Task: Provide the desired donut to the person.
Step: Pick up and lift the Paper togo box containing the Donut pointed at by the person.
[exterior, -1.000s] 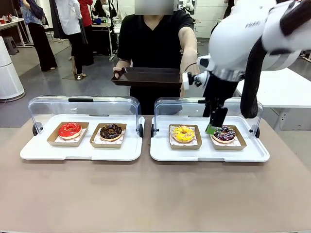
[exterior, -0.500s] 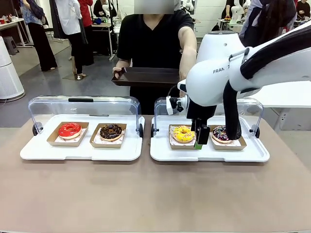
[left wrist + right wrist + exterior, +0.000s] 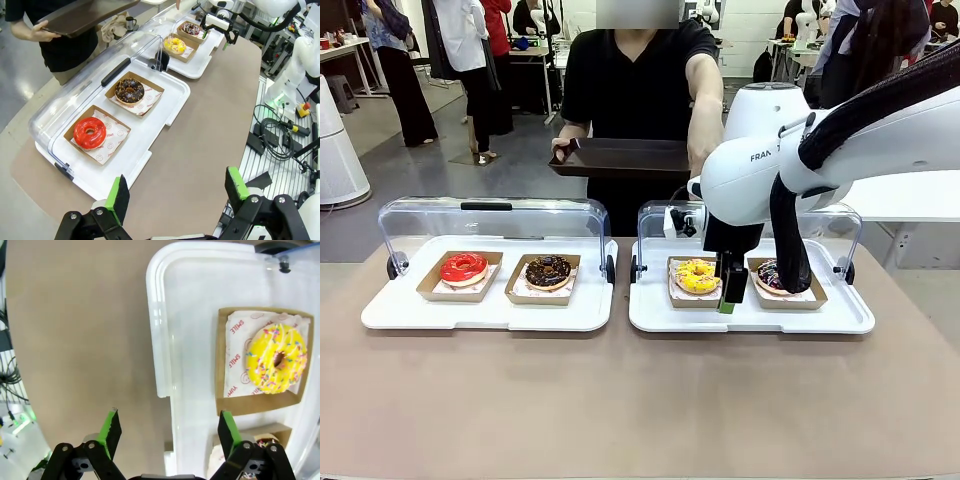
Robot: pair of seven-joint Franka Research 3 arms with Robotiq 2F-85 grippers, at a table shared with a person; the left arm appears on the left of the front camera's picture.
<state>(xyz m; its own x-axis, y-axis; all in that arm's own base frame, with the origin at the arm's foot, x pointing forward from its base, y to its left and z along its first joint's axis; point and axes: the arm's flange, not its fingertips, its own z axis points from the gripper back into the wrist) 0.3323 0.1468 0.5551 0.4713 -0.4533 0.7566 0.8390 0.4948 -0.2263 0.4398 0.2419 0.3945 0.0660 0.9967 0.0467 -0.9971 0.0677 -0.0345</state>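
Wide open and empty, the right pincer point(image 3: 731, 298) hangs just beside the yellow donut point(image 3: 697, 275) in its white tray point(image 3: 655, 315); descending off-centre, it could squash icing or snag the neighbouring dark donut point(image 3: 767, 277).

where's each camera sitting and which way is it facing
Front: fixed on the robot's side, facing across the table at the person; right gripper shows.
Left wrist: high over the table's end, looking past the red donut towards the right arm; open left gripper at bottom.
Right wrist: looking down on the yellow donut; open right gripper at bottom.
Shared: all three show the yellow donut.
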